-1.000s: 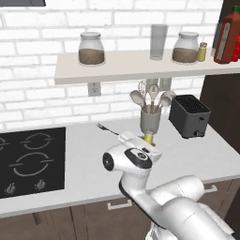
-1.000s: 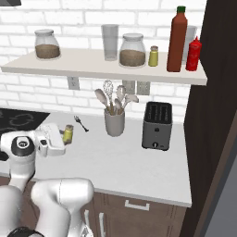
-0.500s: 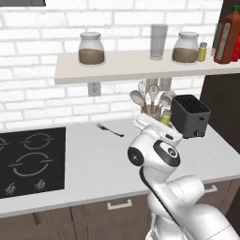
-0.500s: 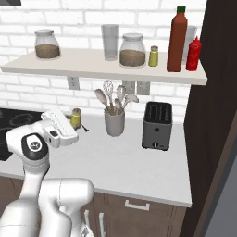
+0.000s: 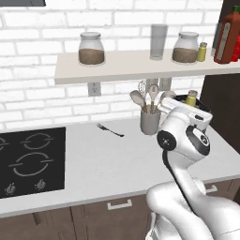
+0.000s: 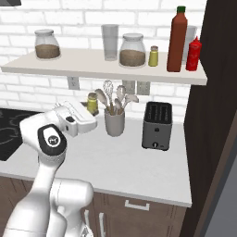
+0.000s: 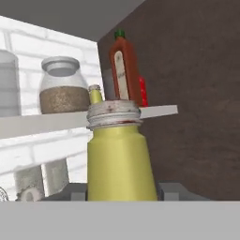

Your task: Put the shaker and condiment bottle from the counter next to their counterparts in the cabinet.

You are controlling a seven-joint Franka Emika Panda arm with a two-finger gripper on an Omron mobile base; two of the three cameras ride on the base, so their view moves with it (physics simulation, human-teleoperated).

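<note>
Shaker (image 7: 119,154) clamped between closed fingers (image 7: 168,190); condiment bottle (image 7: 124,72) label unreadable.

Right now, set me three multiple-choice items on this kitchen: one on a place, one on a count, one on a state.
1. Where does the condiment bottle stand?
A. On the cabinet shelf, beside the plain red bottle
B. On the hob
C. In the utensil crock

2. How many lidded glass jars stand on the shelf?
A. One
B. Two
C. Four

3. What is the pincer doing?
A. Hanging open
B. Shut on a fork
C. Shut on the shaker

Key: 1 A, it stands at the shelf's right end; 2 B, one at each side of the tumbler; 3 C, the hand view shows the shaker clamped between the tips, lifted off the counter.
</note>
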